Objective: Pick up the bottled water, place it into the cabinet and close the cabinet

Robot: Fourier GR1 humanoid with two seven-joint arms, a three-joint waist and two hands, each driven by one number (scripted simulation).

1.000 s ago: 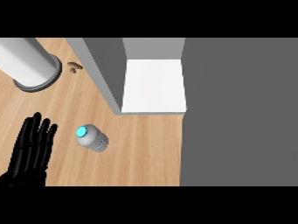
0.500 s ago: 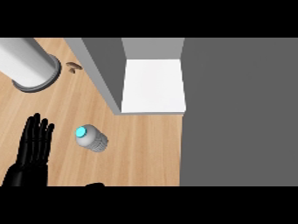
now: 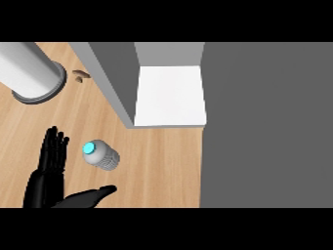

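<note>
Wooden counter (image 3: 161, 163), grey cabinet (image 3: 277, 122)

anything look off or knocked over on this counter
Nothing stands out. The bottled water seems to stand upright on the wooden counter, cap on, with nothing spilled around it. The cabinet is open, and the left hand is open beside the bottle, not touching it.

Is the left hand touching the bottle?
Apart. The head view shows a narrow strip of bare counter between the open left hand and the bottle, which stands just to the hand's right.
</note>
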